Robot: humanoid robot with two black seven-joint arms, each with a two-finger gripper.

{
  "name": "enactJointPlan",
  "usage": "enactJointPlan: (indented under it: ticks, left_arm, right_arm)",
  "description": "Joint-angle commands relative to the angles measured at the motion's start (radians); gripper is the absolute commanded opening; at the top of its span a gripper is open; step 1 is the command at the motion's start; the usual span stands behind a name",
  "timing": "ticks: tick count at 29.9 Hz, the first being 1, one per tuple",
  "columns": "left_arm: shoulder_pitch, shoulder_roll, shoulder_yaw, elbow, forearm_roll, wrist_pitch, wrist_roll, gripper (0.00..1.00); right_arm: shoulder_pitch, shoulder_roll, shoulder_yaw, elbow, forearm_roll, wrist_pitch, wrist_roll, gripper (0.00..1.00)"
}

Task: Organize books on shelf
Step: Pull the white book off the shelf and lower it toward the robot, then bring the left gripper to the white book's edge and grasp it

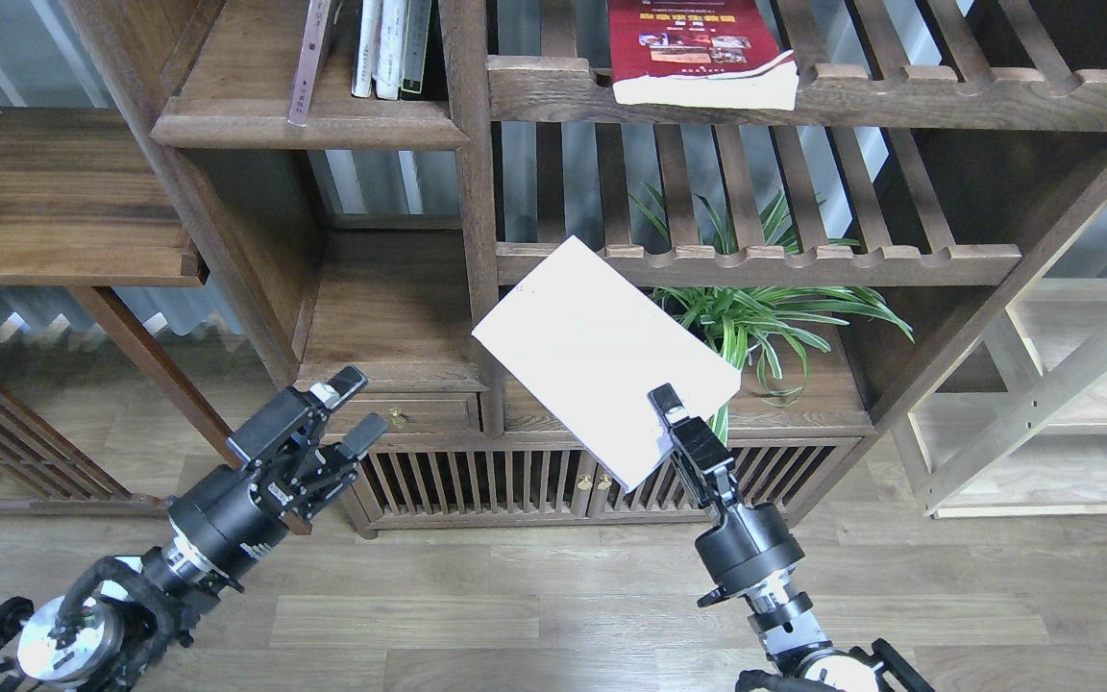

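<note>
Left hand (354, 415): low at front left, over the wood floor (534, 596), fingers spread apart, nothing between them, pointing up toward the small drawer (398, 413) of the cabinet.

Right hand (671, 411): front centre-right, fingers pressed onto the lower right corner of the white book (602, 356), pinching it. Book held in the air, tilted, pale cover facing the camera, in front of the central upright and the slatted cabinet doors (477, 481).

Behind the book: potted spider plant (765, 317) on the cabinet top under the lower slatted rack (803, 261).

Farther up, right: red book (698, 48) with small photos lying flat on the upper slatted rack (899, 96), page edge overhanging the front rail.

Upper left: solid dark shelf (308, 130) with moulded front edge. On it a maroon book (311, 62) leaning, and beside it thin white and dark-spined volumes (390, 48) standing upright.
</note>
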Motion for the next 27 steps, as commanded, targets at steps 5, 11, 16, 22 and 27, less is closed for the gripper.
enactJointPlan:
  ticks: [5, 11, 16, 22, 27]
  left_arm:
    - [0.161, -0.175, -0.117, -0.138, 0.124, 0.000, 0.000, 0.85]
    - [0.197, -0.281, -0.215, -0.083, 0.259, 0.000, 0.000, 0.87]
    - [0.174, -0.281, -0.209, -0.033, 0.259, 0.000, 0.000, 0.88]
    - [0.172, -0.281, -0.181, -0.032, 0.261, 0.000, 0.000, 0.88]
    - [0.164, -0.281, -0.152, -0.024, 0.270, 0.000, 0.000, 0.88]
  right_arm:
    - [0.004, 0.000, -0.011, 0.000, 0.000, 0.000, 0.000, 0.04]
    - [0.010, 0.000, -0.065, -0.001, -0.002, 0.000, 0.000, 0.04]
    - [0.017, 0.000, -0.118, -0.001, 0.000, 0.000, 0.000, 0.04]
    - [0.039, 0.000, -0.163, -0.001, 0.000, 0.000, 0.000, 0.04]
    - [0.040, 0.000, -0.189, -0.009, 0.002, 0.000, 0.000, 0.04]
